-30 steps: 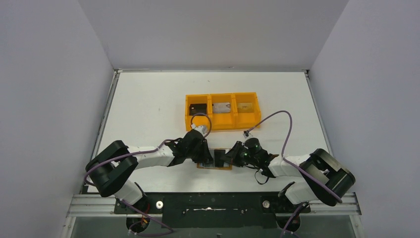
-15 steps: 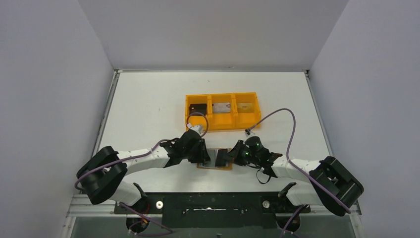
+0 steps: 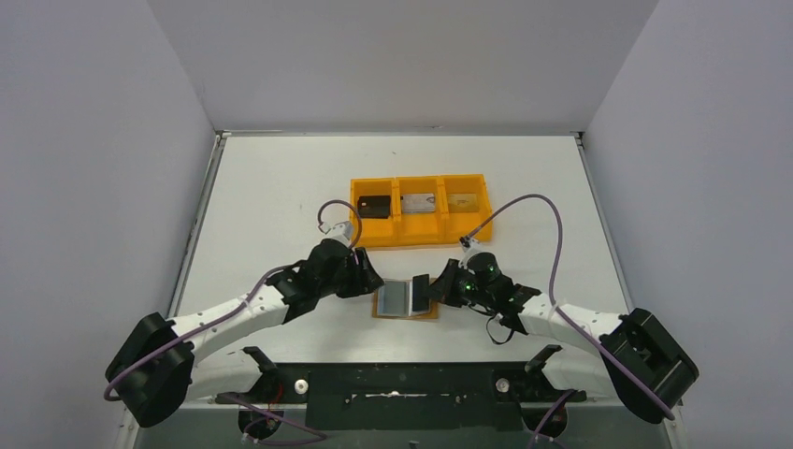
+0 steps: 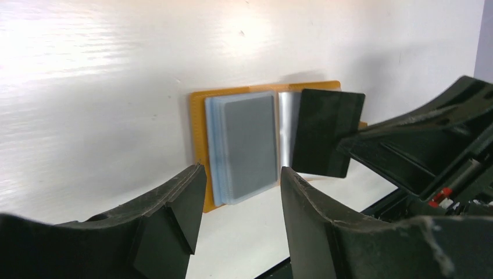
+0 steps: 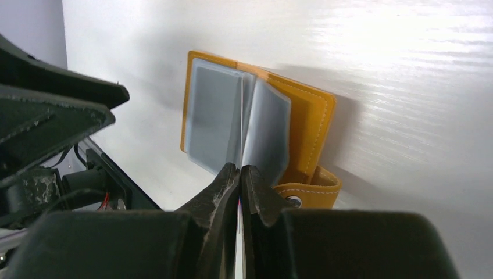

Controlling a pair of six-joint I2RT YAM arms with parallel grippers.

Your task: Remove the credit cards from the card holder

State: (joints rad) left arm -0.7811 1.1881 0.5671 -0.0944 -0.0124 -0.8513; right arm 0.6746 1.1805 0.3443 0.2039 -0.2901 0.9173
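The tan card holder point(image 3: 405, 315) lies open on the table near the front edge, with grey-blue plastic sleeves point(image 4: 247, 142) stacked in its left half. My right gripper point(image 3: 428, 292) is shut on a dark credit card point(image 4: 327, 132) held upright over the holder's right half. In the right wrist view this card point(image 5: 240, 128) shows edge-on, running out from the shut right gripper point(image 5: 240, 171) above the holder point(image 5: 311, 116). My left gripper point(image 3: 369, 281) sits just left of the holder, apart from it. In its own wrist view the left gripper point(image 4: 241, 174) is open, with nothing between the fingers.
An orange three-compartment tray point(image 3: 420, 238) stands just behind the holder. Each compartment holds one card: a dark card point(image 3: 374, 205), a silvery card point(image 3: 418, 201) and another card point(image 3: 461, 200). The black mounting rail point(image 3: 402, 383) runs along the near edge.
My left gripper has opened and drawn back to the left, off the card holder. The right gripper stays shut on the dark card, now uncovered beside the holder's stack.
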